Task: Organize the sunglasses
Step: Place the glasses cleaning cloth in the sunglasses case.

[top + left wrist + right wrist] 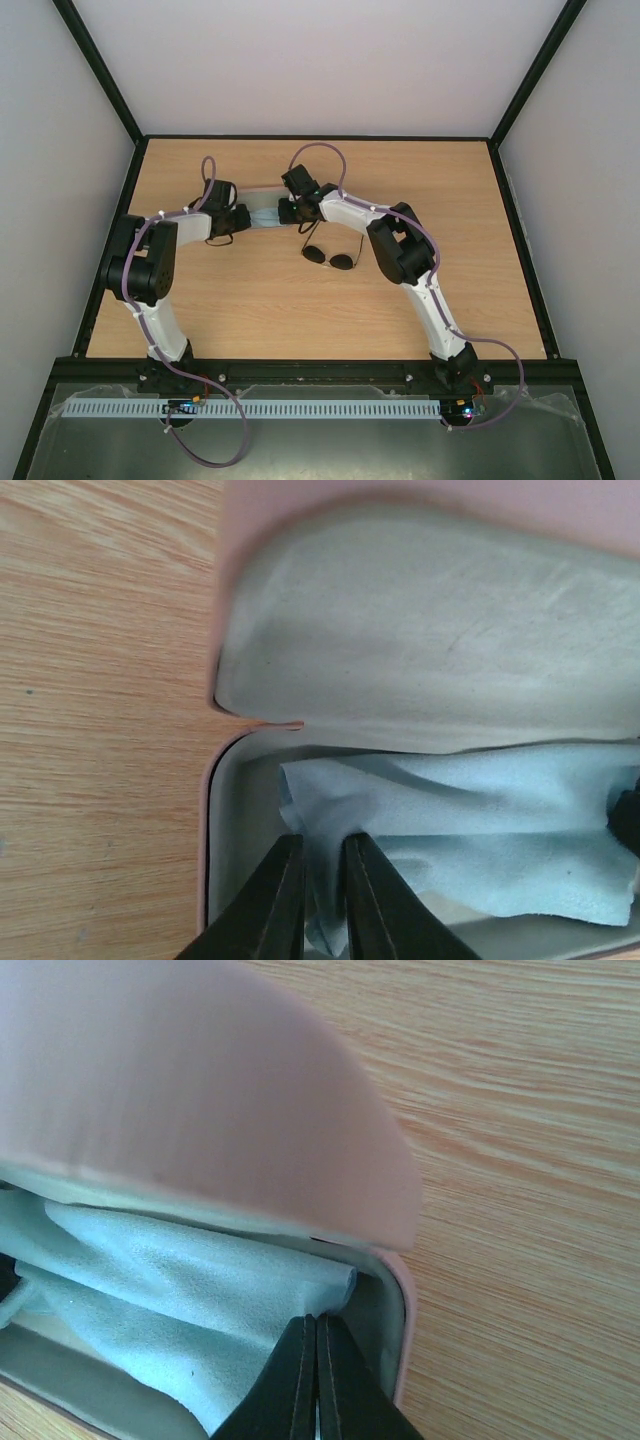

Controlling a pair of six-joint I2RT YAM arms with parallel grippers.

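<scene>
The sunglasses (pixel 333 255) are lying just on the near side of the pink case (pixel 420 620), showing only from overhead. Light, wiry and likely fragile, they are best pinched at the bridge, off the slick lenses. All three cameras are showing the blue cloth (pixel 480 820) inside the case, with the left gripper (pixel 322 845) a slit apart astride a fold, hold unclear, and the right gripper (pixel 317 1325) pressed together at its edge.

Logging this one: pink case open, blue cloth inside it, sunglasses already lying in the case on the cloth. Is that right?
Not quite. The pink case is open with the blue cloth inside, but the sunglasses are not in it: the top external view shows them lying on the table, outside the case.
</scene>
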